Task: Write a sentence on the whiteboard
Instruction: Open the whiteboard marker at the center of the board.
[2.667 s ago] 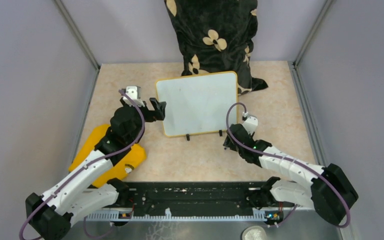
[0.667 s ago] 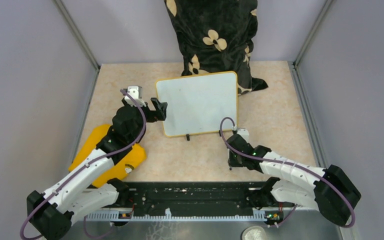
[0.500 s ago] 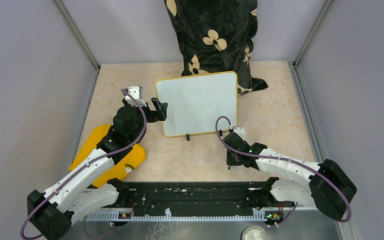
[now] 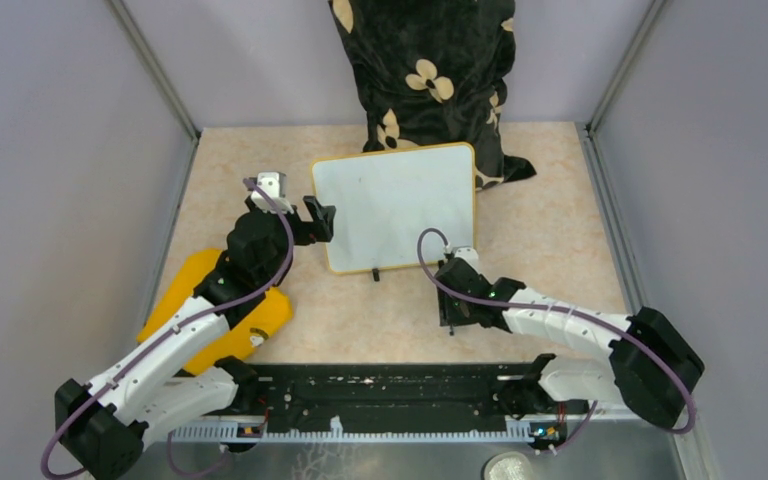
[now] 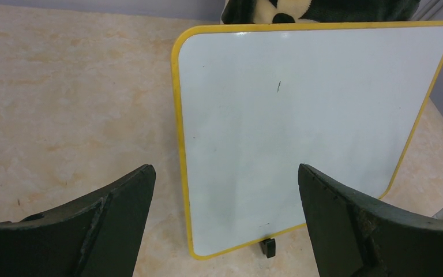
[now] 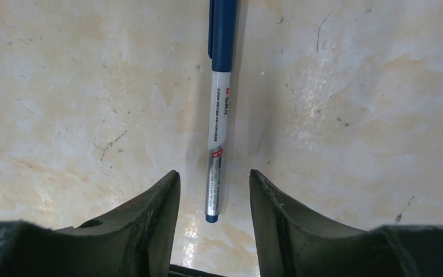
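Nearest the bases, the right gripper (image 6: 213,173) hung low over the table, fingers partly spread and straddling the tail end of a blue-and-silver marker (image 6: 219,115) that lay flat between them, a gap showing on either side. With no writing visible on the board, the step in hand was probably taking up that marker: the fingers ought to close squarely across the barrel, further up from the tail if reach allowed, so the pen would not pivot or roll, and what looked like its dark blue cap would have to come off before any stroke. The beige marbled tabletop (image 4: 560,240) was scuffed and glossy, so a pen could slide on it. To the left lay a yellow cloth (image 4: 260,320) under the left arm, whose left gripper (image 5: 225,167) stood wide and empty just beside the whiteboard (image 5: 300,115). That board stood propped mid-table on a black foot (image 5: 268,247), before a black flowered cushion (image 4: 420,70) and grey walls (image 4: 60,150)
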Robot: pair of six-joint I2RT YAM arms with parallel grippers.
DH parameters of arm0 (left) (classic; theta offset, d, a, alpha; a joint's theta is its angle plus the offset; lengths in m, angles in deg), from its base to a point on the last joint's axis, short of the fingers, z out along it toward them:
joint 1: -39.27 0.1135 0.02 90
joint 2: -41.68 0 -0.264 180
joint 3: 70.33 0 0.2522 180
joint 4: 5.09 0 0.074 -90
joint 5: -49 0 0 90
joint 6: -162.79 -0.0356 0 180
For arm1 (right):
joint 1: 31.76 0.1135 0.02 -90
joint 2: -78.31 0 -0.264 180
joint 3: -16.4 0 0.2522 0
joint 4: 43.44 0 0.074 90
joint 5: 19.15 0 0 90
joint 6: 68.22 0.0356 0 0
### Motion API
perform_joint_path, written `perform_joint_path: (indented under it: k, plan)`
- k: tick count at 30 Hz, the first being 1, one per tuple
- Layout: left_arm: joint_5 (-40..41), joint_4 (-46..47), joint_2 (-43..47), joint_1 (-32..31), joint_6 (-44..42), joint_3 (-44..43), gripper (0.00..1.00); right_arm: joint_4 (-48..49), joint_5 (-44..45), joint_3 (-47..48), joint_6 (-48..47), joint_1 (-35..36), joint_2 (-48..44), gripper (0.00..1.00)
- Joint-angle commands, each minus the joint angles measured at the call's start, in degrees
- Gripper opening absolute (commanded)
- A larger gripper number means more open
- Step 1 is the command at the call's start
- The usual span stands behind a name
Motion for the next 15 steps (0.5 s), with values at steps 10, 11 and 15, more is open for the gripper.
perform_joint_path:
  k: [10, 11, 15]
  plan:
    - [-0.07, 0.27, -0.05, -0.19, -0.08, -1.85, 0.99, -2.70, 3.62, 10.32, -7.15, 0.17, 6.06, 0.35]
    - [0.02, 0.27, -0.01, -0.16, -0.08, -1.90, 0.99, -2.57, 3.86, 10.78, -7.39, 0.07, 6.84, 0.35]
    - [-0.12, 0.35, 0.03, -0.19, -0.08, -1.84, 0.99, -1.86, 3.86, 11.62, -8.21, -0.86, 8.81, 0.35]
